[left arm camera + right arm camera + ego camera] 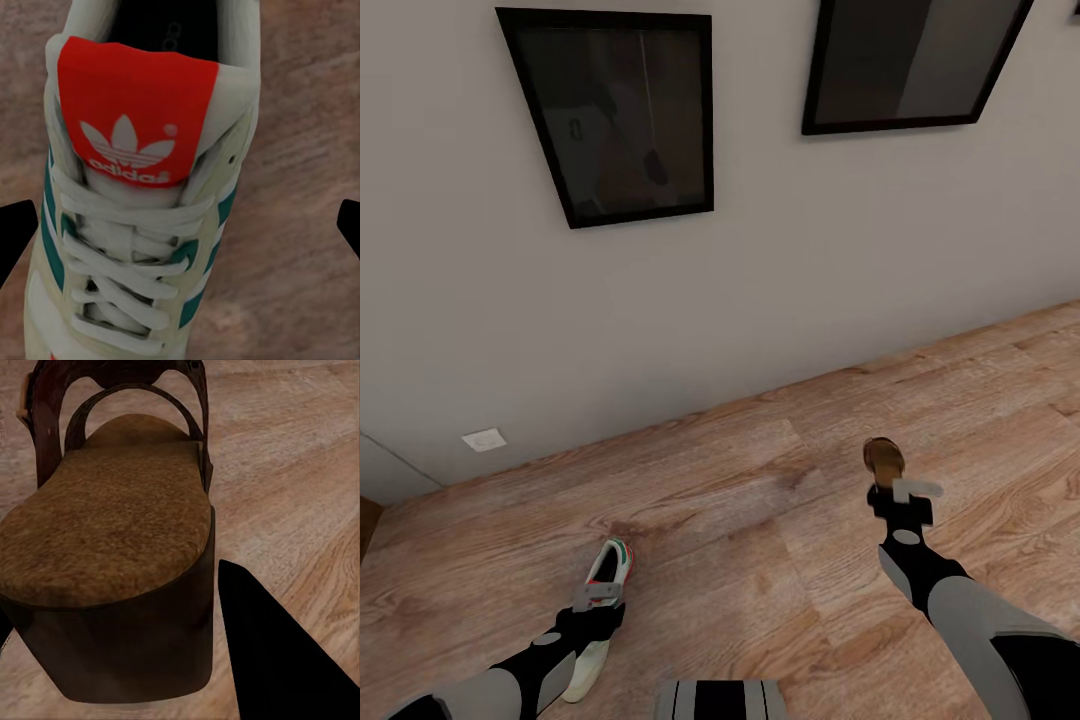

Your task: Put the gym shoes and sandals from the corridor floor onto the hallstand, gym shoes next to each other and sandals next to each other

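Note:
A white gym shoe [603, 585] with teal stripes and a red tongue lies on the wood-plank corridor floor [760, 500] at the lower left. My left gripper [597, 597] hovers just over it, open. In the left wrist view the black fingertips [16, 241] stand wide apart on either side of the shoe's laces [127, 247], not touching it. To the right, my right gripper [900, 490] is shut on the heel end of a brown sandal [883, 460]. In the right wrist view one black finger [285, 660] presses the sandal's [105, 532] side. The hallstand is out of view.
A pale wall [760, 280] rises right behind the floor, with two dark framed pictures [615, 120] [905, 65] and a white outlet plate [484, 439] low down. The robot's base [720, 700] shows at the bottom edge. Bare planks stretch between and beyond both arms.

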Controlling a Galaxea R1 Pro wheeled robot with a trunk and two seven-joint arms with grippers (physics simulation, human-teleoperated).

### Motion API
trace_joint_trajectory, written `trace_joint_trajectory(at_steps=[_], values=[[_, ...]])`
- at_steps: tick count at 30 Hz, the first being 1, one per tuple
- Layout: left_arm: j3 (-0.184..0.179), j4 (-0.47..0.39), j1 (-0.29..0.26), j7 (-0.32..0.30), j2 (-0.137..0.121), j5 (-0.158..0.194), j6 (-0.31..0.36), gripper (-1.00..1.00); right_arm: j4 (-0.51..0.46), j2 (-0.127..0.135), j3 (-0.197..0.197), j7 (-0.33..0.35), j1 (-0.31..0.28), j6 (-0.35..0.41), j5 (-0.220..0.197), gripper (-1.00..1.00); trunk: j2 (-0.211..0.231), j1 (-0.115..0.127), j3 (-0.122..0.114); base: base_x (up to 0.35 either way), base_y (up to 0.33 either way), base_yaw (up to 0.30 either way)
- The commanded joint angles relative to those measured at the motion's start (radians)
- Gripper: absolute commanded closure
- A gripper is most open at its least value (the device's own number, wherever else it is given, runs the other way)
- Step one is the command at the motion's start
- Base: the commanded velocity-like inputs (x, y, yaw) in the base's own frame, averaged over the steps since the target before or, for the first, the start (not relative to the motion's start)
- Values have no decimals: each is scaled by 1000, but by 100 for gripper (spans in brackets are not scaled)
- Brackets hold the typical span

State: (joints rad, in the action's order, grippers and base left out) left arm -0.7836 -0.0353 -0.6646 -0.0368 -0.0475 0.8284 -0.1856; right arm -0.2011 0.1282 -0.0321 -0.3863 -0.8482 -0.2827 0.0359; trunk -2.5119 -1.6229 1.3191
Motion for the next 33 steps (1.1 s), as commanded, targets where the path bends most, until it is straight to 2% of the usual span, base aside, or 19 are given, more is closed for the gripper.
trace_joint_trajectory(at_steps=[1, 9, 22, 27, 33], values=[[0, 0, 0, 0, 0, 0, 0, -100, 0, 0, 0, 1, 0, -13, 1, 100, 0, 0, 0, 0, 0, 0], [0, 0, 0, 0, 0, 1, 0, -100, -9, 1, -1, 0, 0, -127, 20, 100, 0, 0, 0, 0, 0, 0], [1, 0, 0, 0, -1, 1, 0, -100, -26, 0, -2, 3, 0, -163, 24, 100, 0, 0, 0, 0, 0, 0], [1, 0, 0, 0, -1, 1, 0, -100, -27, -1, -2, 3, 0, -164, 24, 100, -1, -2, 19, 0, 0, 0], [1, 0, 0, 0, -2, 1, 0, -100, -27, -1, -3, 3, 0, -165, 24, 100, -1, -2, 19, 0, 0, 0]])
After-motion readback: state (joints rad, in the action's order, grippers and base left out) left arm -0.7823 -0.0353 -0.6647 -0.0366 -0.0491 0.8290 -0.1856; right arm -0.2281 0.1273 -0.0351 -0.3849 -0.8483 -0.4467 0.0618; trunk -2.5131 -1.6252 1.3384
